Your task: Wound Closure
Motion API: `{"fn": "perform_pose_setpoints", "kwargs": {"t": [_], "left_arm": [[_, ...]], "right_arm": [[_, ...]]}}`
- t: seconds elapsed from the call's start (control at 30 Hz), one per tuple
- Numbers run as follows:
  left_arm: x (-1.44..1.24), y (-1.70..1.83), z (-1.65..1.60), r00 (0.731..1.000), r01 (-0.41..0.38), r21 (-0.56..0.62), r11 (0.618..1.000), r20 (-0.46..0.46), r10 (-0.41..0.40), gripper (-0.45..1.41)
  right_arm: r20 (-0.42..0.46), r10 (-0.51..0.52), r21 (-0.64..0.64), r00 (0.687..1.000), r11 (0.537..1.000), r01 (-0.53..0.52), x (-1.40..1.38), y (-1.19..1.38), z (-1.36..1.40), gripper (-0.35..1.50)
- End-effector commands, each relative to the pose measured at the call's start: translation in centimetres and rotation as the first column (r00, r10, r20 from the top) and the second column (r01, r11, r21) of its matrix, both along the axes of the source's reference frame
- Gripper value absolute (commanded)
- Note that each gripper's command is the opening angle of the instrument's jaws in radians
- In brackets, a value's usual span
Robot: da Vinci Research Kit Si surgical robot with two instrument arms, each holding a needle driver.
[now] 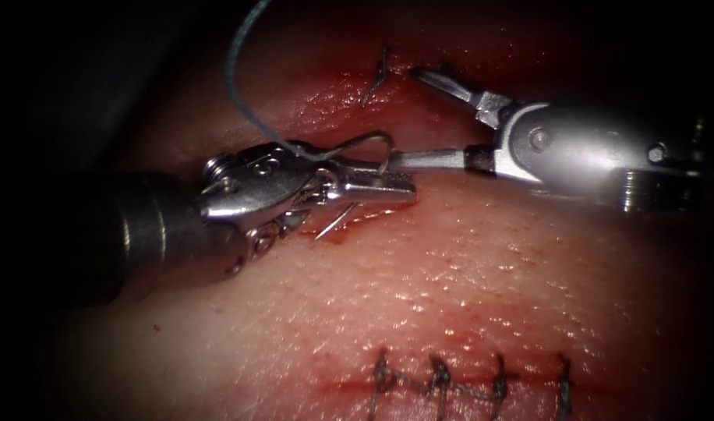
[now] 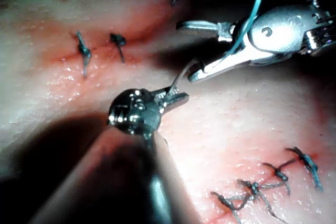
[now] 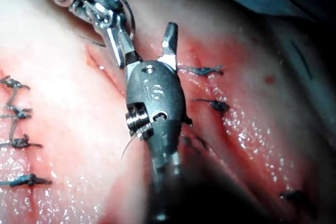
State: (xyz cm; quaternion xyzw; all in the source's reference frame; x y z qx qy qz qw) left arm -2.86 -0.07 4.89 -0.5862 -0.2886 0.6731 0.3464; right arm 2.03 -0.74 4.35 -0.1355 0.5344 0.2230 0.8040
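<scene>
Left tool (image 1: 396,185) jaws were clamped together on the needle (image 1: 376,140), near the middle of its curve. You had one end arching up over the jaws and the pointed end showing below them, just above the tissue (image 1: 489,273); whether that point entered the tissue cannot be told. The thread (image 1: 236,78) ran from the needle, over the left tool, and up and away. Right tool (image 1: 410,117) jaws stood wide apart and held nothing. Its lower jaw lay level, with its tip just beside the needle's arch, and its upper jaw pointed at a single stitch (image 1: 379,78) across the far cut. Red fluid (image 1: 349,222) lined the open cut directly under the left jaws. A row of finished stitches (image 1: 439,382) lay well apart on the near side, with bare tissue between. You had the left shaft entering low from the left and the right shaft entering from the right, so the tips met head-on.
</scene>
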Motion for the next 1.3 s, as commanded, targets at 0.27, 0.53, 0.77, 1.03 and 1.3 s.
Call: {"fn": "perform_pose_setpoints", "kwargs": {"t": [0.27,0.53,0.77,1.03,1.3], "left_arm": [[-0.09,0.02,0.13,0.996,0.087,-0.009,0.996,-0.033,-0.087,-0.45],[-0.12,-0.01,0.19,0.988,0.126,-0.012,0.992,-0.085,-0.126,-0.45],[-0.11,-0.03,0.16,0.986,0.133,-0.027,0.991,-0.094,-0.135,-0.45],[-0.13,-0.05,0.11,0.984,0.148,-0.033,0.988,-0.097,-0.151,-0.45],[-0.13,-0.05,0.1,0.984,0.147,-0.038,0.988,-0.099,-0.151,-0.45]], "right_arm": [[0.046,0.057,-0.033,0.997,0.998,-0.056,0.22,-0.25,0.14,0.91],[0.027,0.138,-0.129,0.99,0.983,-0.134,0.3,-0.2,-0.12,1.04],[0.083,0.167,-0.154,0.982,0.976,-0.153,0.37,-0.18,-0.12,1.1],[0.118,0.172,-0.177,0.978,0.973,-0.15,0.44,-0.13,-0.02,1.08],[0.149,0.171,-0.206,0.974,0.969,-0.138,0.45,-0.15,-0.01,0.15]]}}
